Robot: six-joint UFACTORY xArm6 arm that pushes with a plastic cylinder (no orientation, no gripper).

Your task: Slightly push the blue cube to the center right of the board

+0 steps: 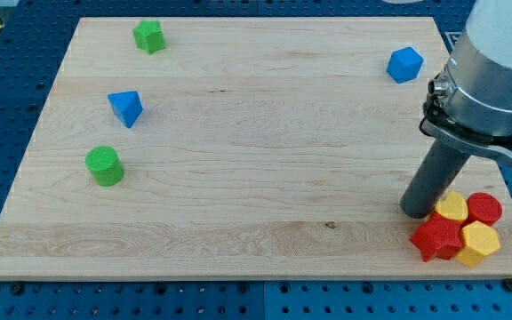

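The blue cube [404,65] sits near the board's top right corner. My tip [415,212] rests on the board at the lower right, well below the blue cube, just left of a cluster of red and yellow blocks. The dark rod rises from it up to the grey arm at the view's right edge.
A red star-like block [436,238], a yellow block [452,209], a red cylinder [484,208] and a yellow hexagon block [479,244] cluster at the bottom right. A green star block [149,36], a blue triangular block [126,108] and a green cylinder [105,166] lie at the left.
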